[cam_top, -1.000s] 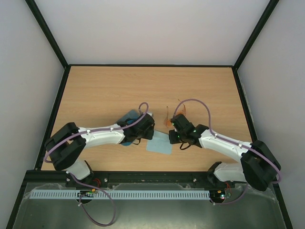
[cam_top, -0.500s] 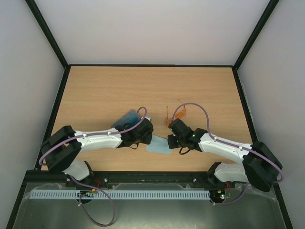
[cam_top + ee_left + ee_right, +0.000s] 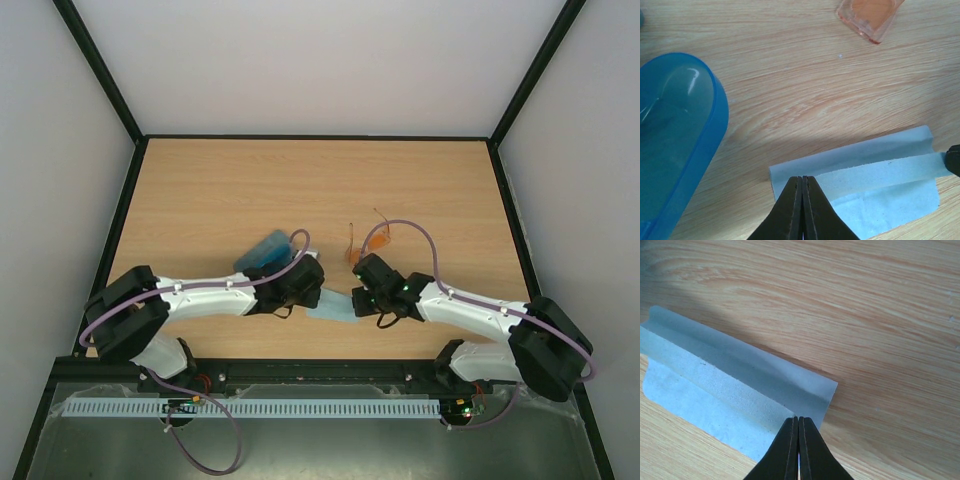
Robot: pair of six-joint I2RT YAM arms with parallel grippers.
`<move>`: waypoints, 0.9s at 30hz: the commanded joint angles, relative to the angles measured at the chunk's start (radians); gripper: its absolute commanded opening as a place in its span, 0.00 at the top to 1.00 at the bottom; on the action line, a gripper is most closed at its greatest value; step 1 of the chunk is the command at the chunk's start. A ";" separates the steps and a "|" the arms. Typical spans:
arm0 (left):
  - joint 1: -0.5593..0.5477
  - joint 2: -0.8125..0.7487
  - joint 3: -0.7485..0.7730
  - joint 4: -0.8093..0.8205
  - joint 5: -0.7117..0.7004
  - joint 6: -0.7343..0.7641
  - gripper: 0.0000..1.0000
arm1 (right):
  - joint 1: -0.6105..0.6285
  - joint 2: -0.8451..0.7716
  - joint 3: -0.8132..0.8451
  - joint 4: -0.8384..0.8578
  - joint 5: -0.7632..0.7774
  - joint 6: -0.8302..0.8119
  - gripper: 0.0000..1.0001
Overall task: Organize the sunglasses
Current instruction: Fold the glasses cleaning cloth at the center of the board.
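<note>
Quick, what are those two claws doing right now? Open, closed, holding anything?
Left gripper: closed, pinching one edge of the pale blue cloth.
Right gripper: closed, pinching the opposite edge of the same cloth.

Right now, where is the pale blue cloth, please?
In the top view the cloth lies between the left gripper and right gripper, each pinching one end, just right of the blue case.
</note>
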 commanded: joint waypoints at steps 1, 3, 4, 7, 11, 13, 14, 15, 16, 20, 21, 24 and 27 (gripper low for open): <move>-0.010 -0.007 -0.018 -0.028 -0.017 -0.030 0.98 | 0.016 -0.017 -0.025 -0.029 0.004 0.020 0.99; -0.012 -0.011 -0.024 -0.028 -0.017 -0.037 0.98 | 0.017 -0.022 -0.028 -0.029 0.003 0.021 0.99; -0.014 -0.014 -0.029 -0.027 -0.016 -0.040 0.98 | 0.018 -0.024 -0.031 -0.029 0.003 0.020 0.99; -0.015 -0.012 -0.038 -0.020 -0.012 -0.044 0.98 | 0.022 -0.023 -0.038 -0.023 0.000 0.020 0.99; -0.016 0.000 -0.039 -0.021 -0.014 -0.044 0.98 | 0.024 -0.016 -0.041 -0.018 0.000 0.020 0.99; -0.016 -0.002 -0.042 -0.019 -0.014 -0.045 0.98 | 0.024 -0.017 -0.040 -0.018 -0.002 0.020 0.99; -0.016 -0.004 -0.044 -0.019 -0.013 -0.047 0.98 | 0.025 -0.017 -0.041 -0.017 -0.002 0.020 0.99; -0.015 -0.004 -0.046 -0.020 -0.014 -0.048 0.98 | 0.027 -0.016 -0.041 -0.017 -0.003 0.020 0.98; -0.016 -0.004 -0.046 -0.020 -0.015 -0.049 0.98 | 0.026 -0.016 -0.040 -0.017 -0.003 0.020 0.99; -0.016 -0.008 -0.050 -0.022 -0.015 -0.051 0.98 | 0.029 -0.014 -0.040 -0.015 -0.007 0.020 0.99; -0.017 -0.009 -0.053 -0.022 -0.015 -0.053 0.98 | 0.030 -0.014 -0.038 -0.015 -0.008 0.020 0.98; -0.018 -0.011 -0.063 -0.018 -0.014 -0.059 0.98 | 0.032 -0.012 -0.042 -0.013 -0.007 0.020 0.98; -0.020 -0.011 -0.069 -0.016 -0.012 -0.061 0.98 | 0.038 -0.009 -0.042 -0.010 -0.009 0.020 0.99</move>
